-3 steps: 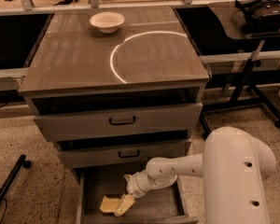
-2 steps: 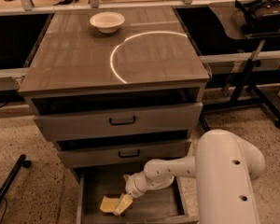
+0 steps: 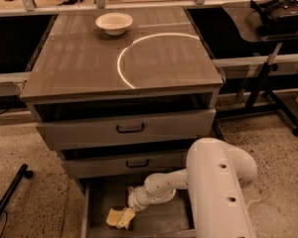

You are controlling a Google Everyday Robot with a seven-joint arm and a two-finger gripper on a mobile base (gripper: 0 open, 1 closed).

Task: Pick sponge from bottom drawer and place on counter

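Observation:
The bottom drawer (image 3: 166, 221) stands pulled open at the foot of the cabinet, its wood-grain floor showing. The pale-yellow sponge (image 3: 114, 217) lies on that floor at the front left. My gripper (image 3: 125, 217) reaches down into the drawer from the white arm and is right at the sponge's right side, its pale fingers wide open, not yet closing around it. The counter (image 3: 79, 63) is the glossy grey-brown cabinet top with a bright white arc mark (image 3: 126, 58).
A cream-white bowl (image 3: 114, 23) sits at the back of the counter. Two upper drawers with black bar handles (image 3: 130, 129) are slightly open. My bulky white arm (image 3: 216, 187) fills the lower right. A black stand (image 3: 268, 83) with a headset (image 3: 283, 11) is at right.
The arm has shifted left and lower into the drawer, bringing the gripper closer onto the sponge. The sponge has stayed in about the same place.

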